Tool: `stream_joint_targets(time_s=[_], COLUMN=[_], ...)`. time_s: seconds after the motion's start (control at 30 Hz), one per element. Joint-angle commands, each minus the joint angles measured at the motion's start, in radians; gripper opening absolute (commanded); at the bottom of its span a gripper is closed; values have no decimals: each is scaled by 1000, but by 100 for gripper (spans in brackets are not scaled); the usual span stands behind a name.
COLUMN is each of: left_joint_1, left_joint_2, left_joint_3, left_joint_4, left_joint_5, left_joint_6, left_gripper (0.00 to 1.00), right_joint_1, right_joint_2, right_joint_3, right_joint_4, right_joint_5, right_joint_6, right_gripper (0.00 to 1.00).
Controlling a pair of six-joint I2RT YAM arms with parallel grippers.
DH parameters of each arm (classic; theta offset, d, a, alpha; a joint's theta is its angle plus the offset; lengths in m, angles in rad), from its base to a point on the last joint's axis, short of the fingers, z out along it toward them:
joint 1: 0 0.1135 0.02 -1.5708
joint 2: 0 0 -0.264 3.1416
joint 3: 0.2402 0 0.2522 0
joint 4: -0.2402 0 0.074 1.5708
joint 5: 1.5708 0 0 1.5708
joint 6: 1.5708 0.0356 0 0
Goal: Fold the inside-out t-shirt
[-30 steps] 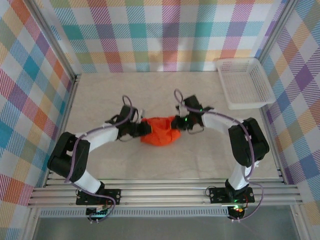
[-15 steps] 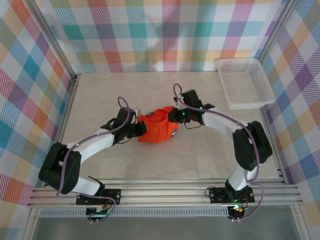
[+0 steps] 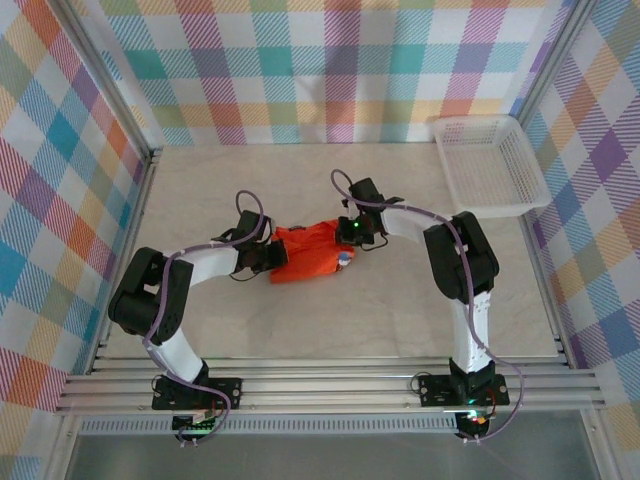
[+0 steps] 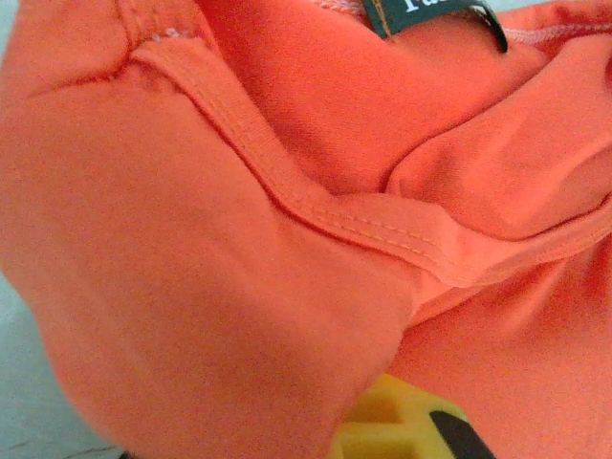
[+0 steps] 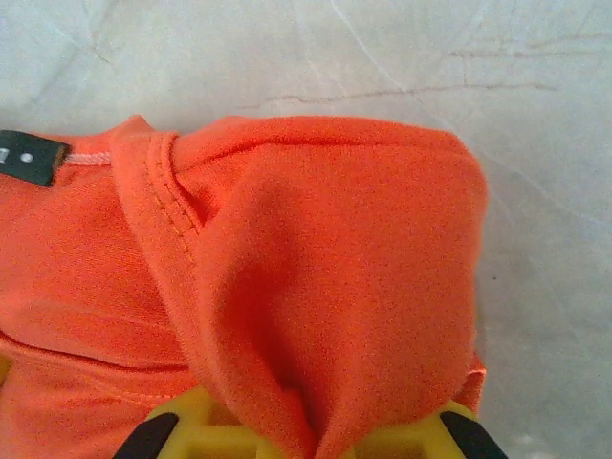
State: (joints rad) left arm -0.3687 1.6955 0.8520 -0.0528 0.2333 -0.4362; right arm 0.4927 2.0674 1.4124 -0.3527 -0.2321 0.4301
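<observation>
What worries me most is that the inside-out t-shirt (image 3: 308, 256) is a crumpled heap, not a flat panel. It sits near the middle of the counter (image 3: 400, 310), bunched between my two hands. If I pull them apart unevenly, the cloth may twist or drag across the marbled top instead of spreading. Each hand seems to have a thick wad of layers, not a single edge. So a lift could bring up the front and back together and leave the shirt as tangled as it is now. A shallow pinch could also slide off the stitched seam and drop one side.

My left hand (image 3: 274, 258) is at the shirt's 9 o'clock edge. Orange fabric lies draped over its yellow finger (image 4: 397, 428), with a seam ridge and the dark neck label (image 4: 432, 11) just past it. The cloth hides the tips, but this hand is starting to open on a fold.

My right hand (image 3: 344, 233) is at the shirt's 1 o'clock edge. It is clamped tight on the shirt, a hump of fabric rising from between its yellow pads (image 5: 457, 432).
</observation>
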Motion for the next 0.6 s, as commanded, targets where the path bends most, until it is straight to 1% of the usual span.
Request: stream_joint_targets(time_s=[0.0,0.03,0.1,0.13,0.17,0.2,0.3,0.33,0.4,0.47,0.57], left_joint_1=[4,4,1,-3,-7,-10,-16,-19,-29,-48,-62], left_joint_2=[-10,-27,-59,-79,-99,-116,-182,-206,-241,-258,-215], left_joint_3=[18,36,77,99,123,141,195,209,220,212,198], left_joint_4=[-81,-100,-149,-178,-211,-255,-377,-413,-440,-404,-314], left_joint_5=[-21,-15,-3,-1,0,-6,-57,-85,-108,-91,-61], left_joint_6=[-1,-3,-6,-6,-4,-3,6,5,-2,-41,-134], left_gripper=[20,26,35,39,42,43,46,46,46,44,41], right_joint_1=[-9,-9,-9,-9,-9,-9,-10,-10,-7,7,37], right_joint_2=[-5,-24,-67,-88,-108,-125,-194,-226,-284,-311,-275], right_joint_3=[49,61,79,87,96,103,63,27,-52,-107,-95], right_joint_4=[-86,-108,-154,-184,-220,-253,-300,-282,-210,-127,-92], right_joint_5=[-9,-14,-18,-13,-2,10,51,52,16,-41,-63], right_joint_6=[-8,-9,-6,-2,6,17,66,89,139,193,237], right_gripper=[16,26,38,47,53,54,53,50,38,28,22])
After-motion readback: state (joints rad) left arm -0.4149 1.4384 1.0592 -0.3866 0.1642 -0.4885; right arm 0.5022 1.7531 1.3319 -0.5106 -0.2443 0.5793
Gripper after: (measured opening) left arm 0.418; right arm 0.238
